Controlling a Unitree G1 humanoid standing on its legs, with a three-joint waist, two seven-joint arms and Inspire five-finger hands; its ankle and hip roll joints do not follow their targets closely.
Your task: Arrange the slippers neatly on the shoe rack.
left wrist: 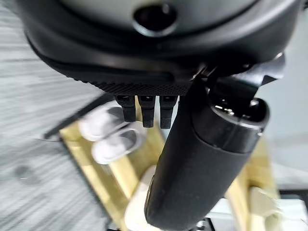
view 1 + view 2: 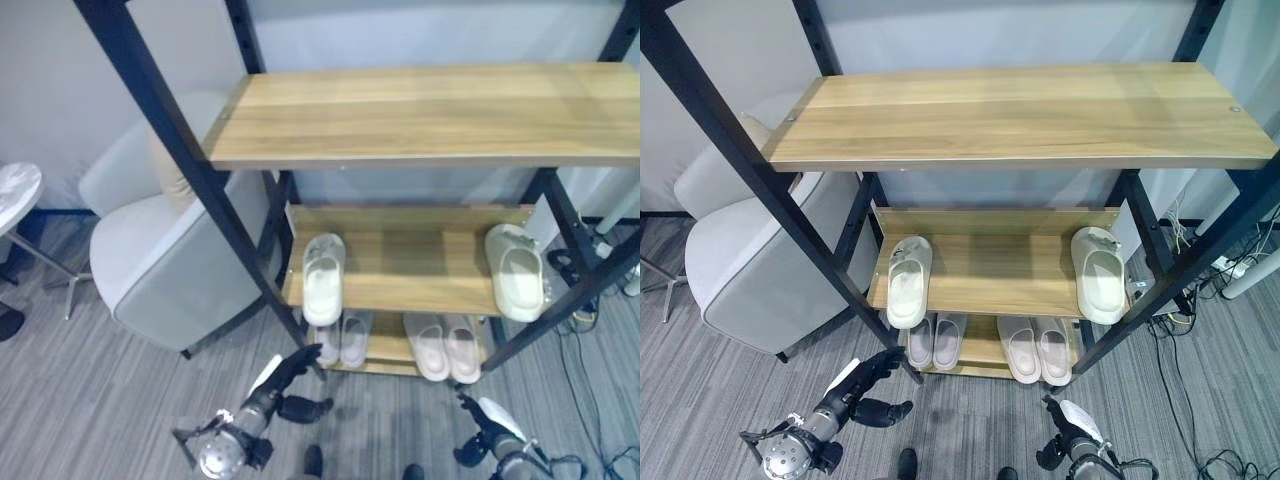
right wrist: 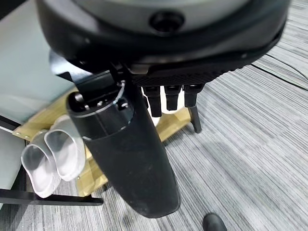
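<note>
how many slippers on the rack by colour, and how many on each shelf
Cream slippers: 2, middle shelf, one at the left, one at the right
Pale grey slippers: 2, bottom shelf left pair
Pinkish slippers: 2, bottom shelf right pair
Total: 6

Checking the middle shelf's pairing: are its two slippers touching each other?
Apart. The left eye view shows the left slipper and right slipper at opposite ends, bare shelf between.

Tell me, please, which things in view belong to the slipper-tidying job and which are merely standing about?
Part of the job:
shoe rack
left slipper on the middle shelf
right slipper on the middle shelf
two slipper pairs on the bottom shelf
left hand, open, empty
right hand, open, empty

Standing about:
grey armchair
round side table
</note>
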